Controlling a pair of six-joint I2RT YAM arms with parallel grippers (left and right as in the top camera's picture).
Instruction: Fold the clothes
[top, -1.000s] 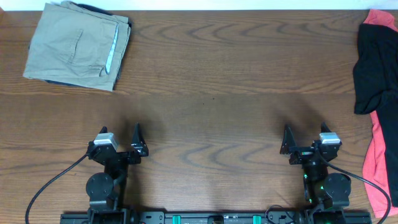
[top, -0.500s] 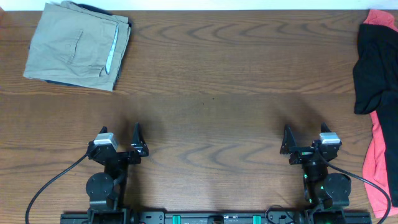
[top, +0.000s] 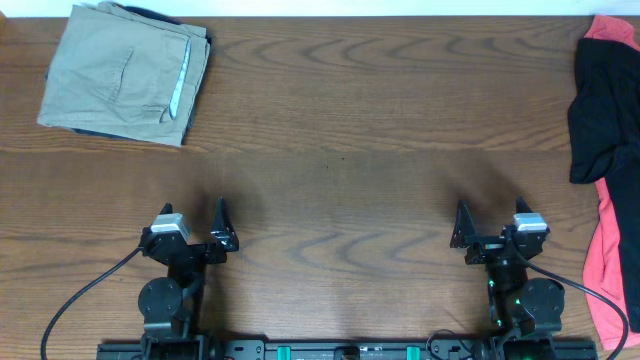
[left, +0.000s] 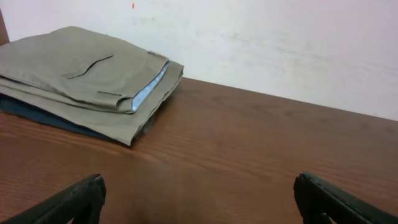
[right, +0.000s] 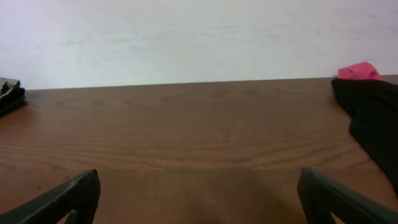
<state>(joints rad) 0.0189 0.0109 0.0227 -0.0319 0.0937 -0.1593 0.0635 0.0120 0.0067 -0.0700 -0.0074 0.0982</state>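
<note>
The khaki shorts (top: 125, 72) lie folded at the table's far left corner, on top of a dark blue garment whose edge shows beneath them. They also show in the left wrist view (left: 87, 78), with pale lining at the fold. My left gripper (top: 192, 222) is open and empty near the front edge, far from the shorts; its fingertips show in the left wrist view (left: 199, 199). My right gripper (top: 490, 222) is open and empty near the front right; its fingertips show in the right wrist view (right: 199, 196).
A black garment (top: 603, 110) lies over a pink-red one (top: 608, 265) at the table's right edge, also in the right wrist view (right: 370, 112). The wooden table (top: 340, 150) spans between. A white wall stands behind the far edge.
</note>
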